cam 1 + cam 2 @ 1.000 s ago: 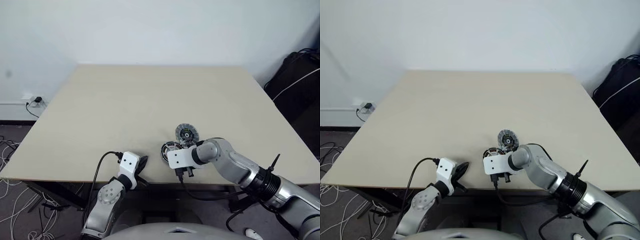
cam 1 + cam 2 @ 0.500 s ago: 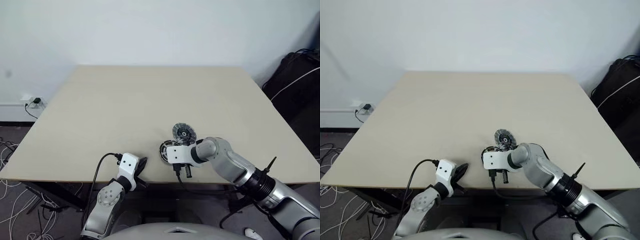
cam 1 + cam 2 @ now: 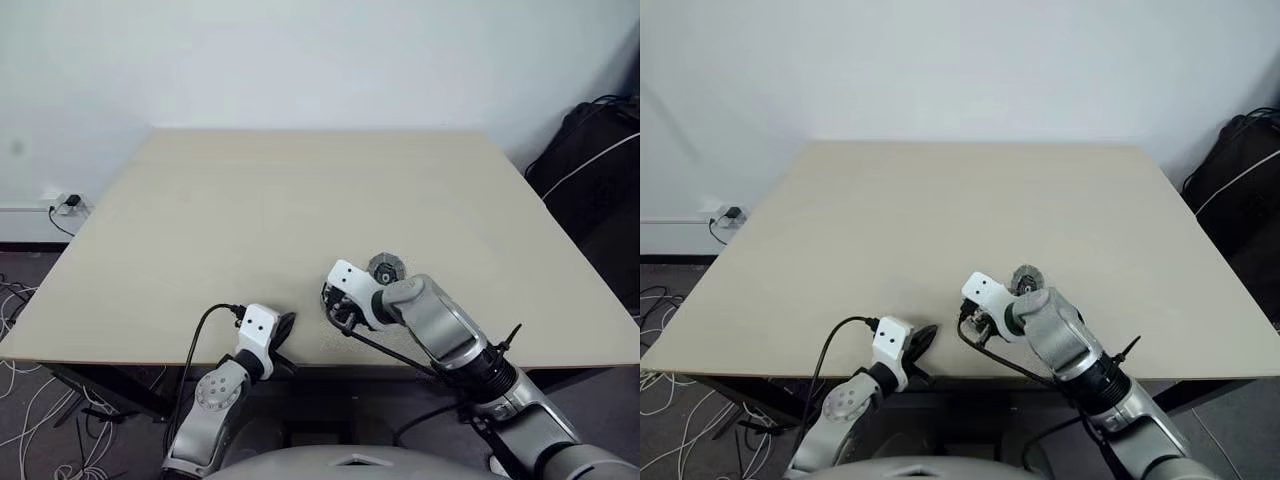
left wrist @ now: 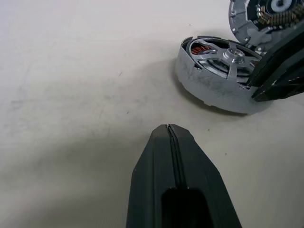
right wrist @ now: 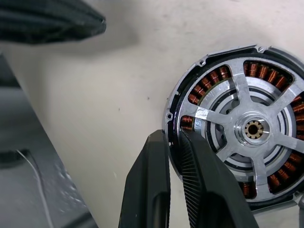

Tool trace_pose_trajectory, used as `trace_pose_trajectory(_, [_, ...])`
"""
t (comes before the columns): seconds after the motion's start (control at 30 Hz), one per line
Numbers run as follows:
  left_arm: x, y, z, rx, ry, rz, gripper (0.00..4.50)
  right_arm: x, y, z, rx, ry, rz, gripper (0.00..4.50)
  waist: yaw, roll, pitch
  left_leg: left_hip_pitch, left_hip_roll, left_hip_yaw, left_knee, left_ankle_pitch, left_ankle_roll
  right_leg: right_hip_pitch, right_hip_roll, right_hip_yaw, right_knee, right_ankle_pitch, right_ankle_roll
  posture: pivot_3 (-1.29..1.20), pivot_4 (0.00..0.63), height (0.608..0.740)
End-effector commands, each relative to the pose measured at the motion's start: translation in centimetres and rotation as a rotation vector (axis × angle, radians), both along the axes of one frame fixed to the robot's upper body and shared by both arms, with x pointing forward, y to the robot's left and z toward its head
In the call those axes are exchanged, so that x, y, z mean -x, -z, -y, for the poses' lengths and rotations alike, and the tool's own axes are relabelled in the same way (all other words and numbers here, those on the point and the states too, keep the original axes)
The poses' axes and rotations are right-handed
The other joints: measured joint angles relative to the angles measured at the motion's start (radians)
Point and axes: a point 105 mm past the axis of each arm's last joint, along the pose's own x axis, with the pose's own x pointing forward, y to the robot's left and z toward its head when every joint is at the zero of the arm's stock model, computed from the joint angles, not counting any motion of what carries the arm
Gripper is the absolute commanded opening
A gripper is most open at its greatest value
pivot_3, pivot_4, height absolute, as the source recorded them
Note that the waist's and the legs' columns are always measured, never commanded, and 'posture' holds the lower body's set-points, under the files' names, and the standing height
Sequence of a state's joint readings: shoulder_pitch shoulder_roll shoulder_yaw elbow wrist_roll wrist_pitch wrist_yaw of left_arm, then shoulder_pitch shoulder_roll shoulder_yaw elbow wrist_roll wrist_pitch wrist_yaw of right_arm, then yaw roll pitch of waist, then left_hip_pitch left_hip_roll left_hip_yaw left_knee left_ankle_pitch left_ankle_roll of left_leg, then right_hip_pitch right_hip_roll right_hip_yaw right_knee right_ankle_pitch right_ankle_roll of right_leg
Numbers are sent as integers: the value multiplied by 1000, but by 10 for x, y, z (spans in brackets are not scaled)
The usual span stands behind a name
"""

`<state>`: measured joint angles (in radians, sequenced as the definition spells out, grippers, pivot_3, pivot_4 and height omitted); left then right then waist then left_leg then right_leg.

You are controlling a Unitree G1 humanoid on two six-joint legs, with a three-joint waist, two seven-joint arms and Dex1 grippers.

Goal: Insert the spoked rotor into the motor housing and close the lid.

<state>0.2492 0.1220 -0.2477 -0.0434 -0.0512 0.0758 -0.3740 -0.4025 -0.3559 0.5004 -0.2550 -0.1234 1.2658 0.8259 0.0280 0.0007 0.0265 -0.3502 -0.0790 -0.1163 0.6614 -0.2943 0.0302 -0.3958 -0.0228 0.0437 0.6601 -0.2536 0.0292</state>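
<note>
Left hand (image 4: 173, 142): sat nearest, low over the counter's near edge, its 2 black fingers pressed together and holding nothing; it pointed toward the motor parts, apart from them.

Counter (image 3: 250, 210): pale beige, carrying the parts near its front edge, right of the left hand.

Right hand (image 5: 173, 142): angled steeply down at the rim of the motor housing; its 2 fingers stood nearly together with a thin gap, pinching the housing's edge wall, one finger outside the rim and the other just inside it over the windings.

Motor housing (image 5: 190, 102): lay flat on the counter, grey outside, with a ring of copper-brown windings showing through the gaps.

Spoked rotor (image 5: 254, 129): sat inside the housing, silver spokes radiating from a central hub, windings visible between them.

Lid (image 3: 385, 268): rested just beyond the housing, on the far side of the right hand, tilted rather than flat; whether it touched the housing could not be told. In the left wrist view its ribbed face with copper tones showed at the corner (image 4: 266, 16).

Bag (image 3: 590, 160): dark, on the floor well off to the right of the counter.
</note>
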Motion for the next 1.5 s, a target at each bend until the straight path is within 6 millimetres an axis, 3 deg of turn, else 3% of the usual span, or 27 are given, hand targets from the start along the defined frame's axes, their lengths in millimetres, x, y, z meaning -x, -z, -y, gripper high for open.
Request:
trace_pose_trajectory(0.03, [-4, -8, 5, 21, 18, 35, 0, -5, -15, -6, -51, 34, 24, 100, 0, 0, 0, 0, 0, 0, 0, 0, 0, 0, 0, 0, 0, 0, 0, 0, 0, 740])
trace_pose_trajectory(0.2, [-3, -7, 3, 20, 15, 33, 0, -4, -9, -7, -29, 0, 49, 100, -2, 0, 0, 0, 0, 0, 0, -1, 0, 0, 0, 0, 0, 0, 0, 0, 0, 740])
trace_pose_trajectory(0.3, [-3, -6, 2, 18, 13, 32, 0, -3, -9, -9, -35, -14, 58, 1083, -4, 0, 0, 0, 0, 0, 0, -1, 0, 0, 0, 0, 0, 0, 0, 0, 0, 740])
trace_pose_trajectory(0.4, [-2, -5, 2, 17, 13, 31, 0, -10, -21, -19, -60, -42, 174, 2002, -8, 0, 0, 0, 0, 0, 0, 0, 0, 0, 0, 0, 0, 0, 0, 0, 0, 740])
trace_pose_trajectory(0.67, [-2, -4, 1, 13, 24, 32, 0, -3, -49, -43, -157, -118, 342, 2002, -11, 0, 0, 0, 0, 0, 0, 0, 0, 1, 0, 0, 0, -3, 5, 0, 0, 740])
trace_pose_trajectory(0.8, [-3, -3, 2, 11, 34, 33, 0, 5, -81, -62, -401, -140, 458, 2002, -10, 0, 0, 0, 0, 0, 0, -1, 0, 1, 0, 0, -1, -4, 5, 0, 0, 740])
trace_pose_trajectory(0.97, [-3, -3, 1, 5, 42, 32, 0, 6, -130, -67, -724, -22, 577, 2002, -14, 2, 1, 1, 0, -1, 0, 0, 0, 1, 0, 0, 0, -3, 6, 0, 0, 740])
trace_pose_trajectory(1.07, [-3, -2, 1, 2, 51, 31, 0, -12, -158, -47, -813, 208, 787, 2002, -13, 3, 1, 2, 0, -1, 0, 0, 0, 3, 0, 0, 0, -3, 6, 0, 0, 740])
trace_pose_trajectory(1.17, [-4, -2, 2, -1, 62, 30, 0, -30, -164, -15, -717, 409, 1012, 2002, -12, 3, 1, 2, 0, 0, 0, -1, -2, 3, 0, 0, 0, -3, 6, 0, 0, 740])
trace_pose_trajectory(1.37, [-4, -2, 3, -4, 82, 26, 0, -48, -150, 48, -388, 653, 1260, 2002, -12, 4, 1, 3, -1, 1, -1, 0, -3, 2, 1, 1, 1, -3, 5, 0, 0, 740])
trace_pose_trajectory(1.5, [-5, -2, 4, -5, 94, 26, 0, -56, -117, 99, -22, 770, 1263, 2002, -12, 5, 1, 3, 0, 1, -1, 1, -2, 2, 1, 1, 1, -3, 5, 0, 0, 740])
